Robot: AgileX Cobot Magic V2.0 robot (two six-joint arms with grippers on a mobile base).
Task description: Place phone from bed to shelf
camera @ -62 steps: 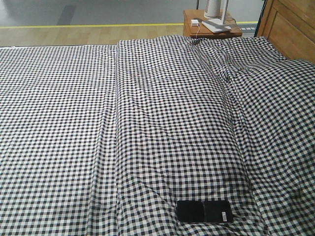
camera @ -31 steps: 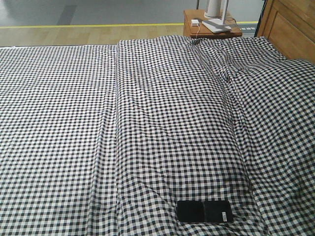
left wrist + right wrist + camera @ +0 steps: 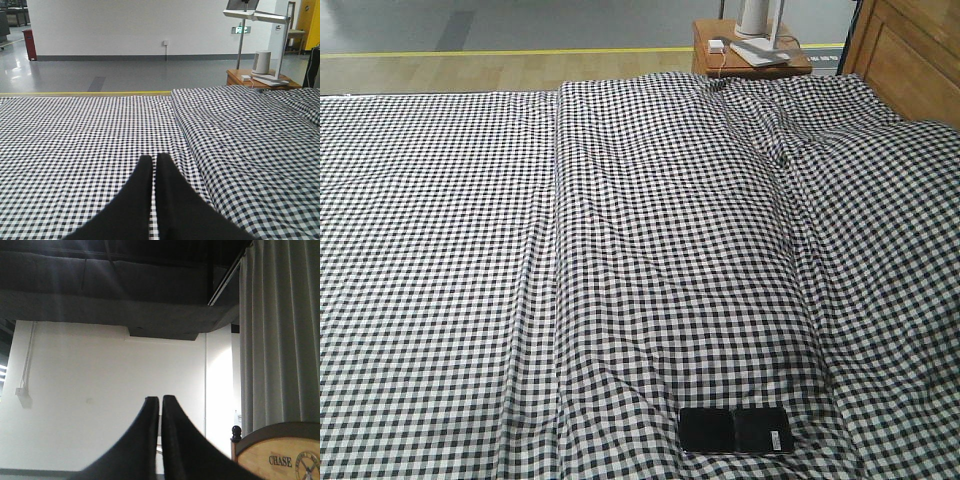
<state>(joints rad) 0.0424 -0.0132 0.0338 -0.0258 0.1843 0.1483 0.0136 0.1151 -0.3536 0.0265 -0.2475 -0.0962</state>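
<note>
While the phone [image 3: 735, 431] lies flat on the gingham bed [image 3: 650, 250] near its front edge, no grasp is made. The left tool [image 3: 154, 159] and the right tool [image 3: 160, 400] are both clenched on nothing. Pick-up and placement are outstanding, and the shelf is not in view.

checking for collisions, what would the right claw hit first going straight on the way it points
Nothing near: the right claw points up at a white wall, left of the curtain. The way looks free until that wall, though depth is unclear.
</note>
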